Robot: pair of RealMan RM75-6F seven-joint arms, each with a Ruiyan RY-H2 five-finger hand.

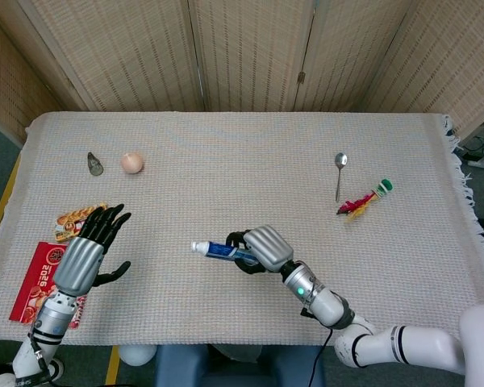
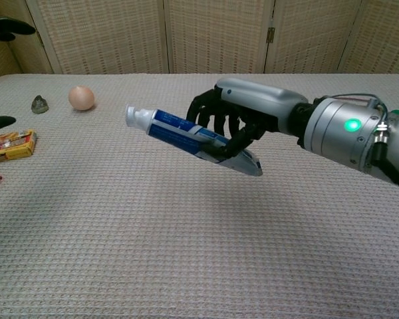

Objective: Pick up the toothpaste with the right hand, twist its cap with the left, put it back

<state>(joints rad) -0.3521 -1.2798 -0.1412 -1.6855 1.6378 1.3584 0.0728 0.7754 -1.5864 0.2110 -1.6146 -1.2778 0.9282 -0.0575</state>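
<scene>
Fingers of the right hand (image 2: 236,123) wrap the raised toothpaste (image 2: 186,136); the left hand (image 1: 89,250), spread and empty, should approach its white cap (image 2: 134,117) squarely.

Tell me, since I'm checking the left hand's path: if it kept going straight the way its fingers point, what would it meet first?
Probably nothing close: the left hand points up-table, past the snack packet, toward the egg. Height is unclear.

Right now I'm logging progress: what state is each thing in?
toothpaste: capped, lifted, tilted
right robot hand: grips toothpaste
left robot hand: open, holds nothing
spoon: lying flat
egg: resting on cloth
notebook: closed
</scene>
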